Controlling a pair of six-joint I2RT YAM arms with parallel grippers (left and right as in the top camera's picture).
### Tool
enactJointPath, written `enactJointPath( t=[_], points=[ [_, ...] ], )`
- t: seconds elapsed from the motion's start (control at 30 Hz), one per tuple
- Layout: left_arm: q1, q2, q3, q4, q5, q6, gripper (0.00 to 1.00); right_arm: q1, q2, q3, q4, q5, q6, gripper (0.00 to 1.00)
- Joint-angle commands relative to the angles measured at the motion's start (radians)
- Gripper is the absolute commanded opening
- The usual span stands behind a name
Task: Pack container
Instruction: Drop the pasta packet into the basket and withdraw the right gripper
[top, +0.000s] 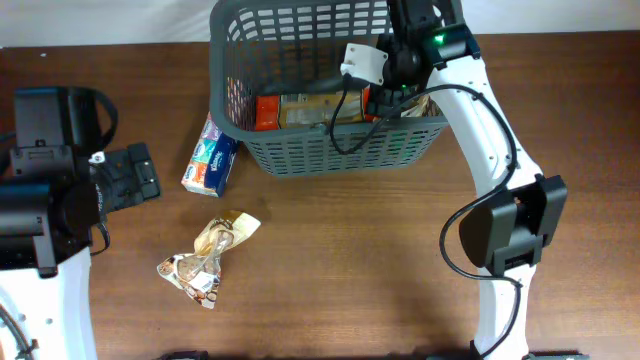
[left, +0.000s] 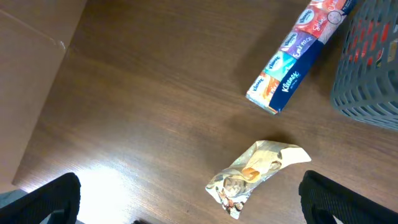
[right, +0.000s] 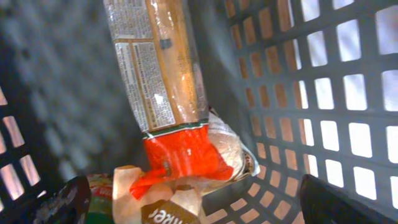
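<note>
Basket (top: 300, 152) is sitting at the upper middle of the overhead frame, holding a packet (right: 161, 74) under the right gripper (right: 202, 202), whose jaws are standing spread, gripping nothing. The left gripper (left: 202, 199), jaws also spread, is hovering nearer the loose snack bag (left: 255, 177), which is lying below its jaws, long axis running lower left to upper right. Tissues (left: 292, 62) are lying beside the basket.

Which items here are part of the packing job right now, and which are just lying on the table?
In the job: basket, orange-ended packet inside it, right gripper over that packet.
Lying about, outside the basket, perhaps still to pack: Kleenex pack, crumpled snack packet.
</note>
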Motion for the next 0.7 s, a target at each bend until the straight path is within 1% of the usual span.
enactJointPath(
  t=[0.0, 0.03, 0.13, 0.17, 0.2, 0.23, 0.33, 0.4, 0.47, 0.57, 0.67],
  points=[
    [0.004, 0.003, 0.003, -0.001, 0.007, -0.01, 0.99, 0.002, -0.05, 0.034, 0.045, -0.013, 0.097, 0.99],
    [0.004, 0.003, 0.003, 0.0, 0.008, -0.01, 0.99, 0.005, -0.054, 0.05, 0.07, -0.013, 0.158, 0.99],
    [0.004, 0.003, 0.003, 0.0, 0.008, -0.01, 0.99, 0.008, -0.073, 0.145, 0.146, 0.0, 0.426, 0.99],
    [0.004, 0.003, 0.003, 0.0, 0.008, -0.01, 0.99, 0.008, -0.079, 0.18, 0.156, 0.01, 0.491, 0.99],
    [0.004, 0.003, 0.003, -0.001, 0.008, -0.01, 0.99, 0.0, -0.085, 0.259, 0.161, 0.05, 0.588, 0.98],
    [0.004, 0.003, 0.003, -0.001, 0.008, -0.01, 0.99, -0.006, -0.089, 0.316, 0.154, 0.097, 0.642, 0.99],
    [0.004, 0.003, 0.003, -0.002, 0.009, -0.01, 0.99, -0.03, -0.096, 0.481, 0.103, 0.291, 0.755, 0.99],
    [0.004, 0.003, 0.003, -0.013, 0.029, -0.01, 0.99, -0.053, -0.1, 0.576, 0.034, 0.399, 0.776, 0.99],
    [0.004, 0.003, 0.003, -0.02, 0.062, -0.01, 0.99, -0.099, -0.11, 0.694, -0.087, 0.509, 0.781, 0.99],
    [0.004, 0.003, 0.003, -0.02, 0.091, -0.01, 0.99, -0.179, -0.123, 0.793, -0.215, 0.548, 0.844, 0.99],
    [0.004, 0.003, 0.003, -0.02, 0.097, -0.01, 0.99, -0.292, -0.138, 0.863, -0.349, 0.548, 0.968, 0.98]
  ],
)
